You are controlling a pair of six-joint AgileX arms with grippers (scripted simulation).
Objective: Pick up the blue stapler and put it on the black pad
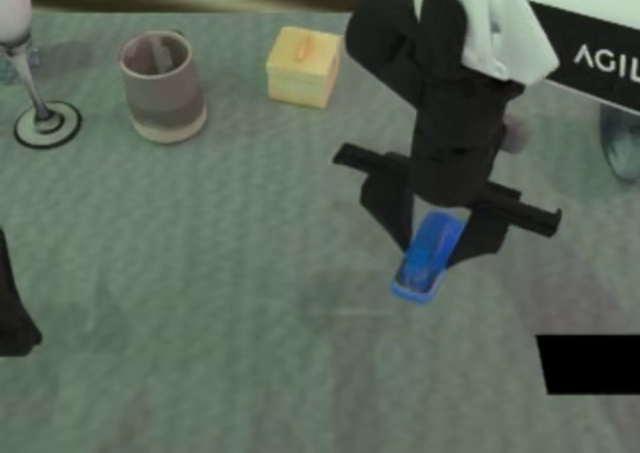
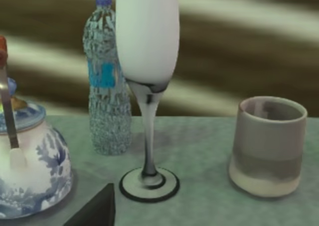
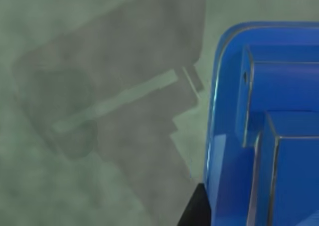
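Observation:
The blue stapler (image 1: 430,260) sits between the black fingers of my right gripper (image 1: 435,243), slightly right of the table's middle. The gripper is shut on it. In the right wrist view the stapler (image 3: 264,126) fills one side, with a dark fingertip (image 3: 197,208) pressed against its edge and the gripper's shadow on the cloth beyond. The black pad (image 1: 590,363) lies flat at the right edge of the table, nearer the front than the stapler and apart from it. My left arm (image 1: 12,313) is parked at the left edge.
At the back stand a wine glass (image 1: 30,73), a grey-brown cup (image 1: 163,85) and a yellow box (image 1: 303,66). A clear bottle (image 1: 622,143) stands at the right edge. The left wrist view also shows a blue-and-white teapot (image 2: 25,171) and a water bottle (image 2: 106,81).

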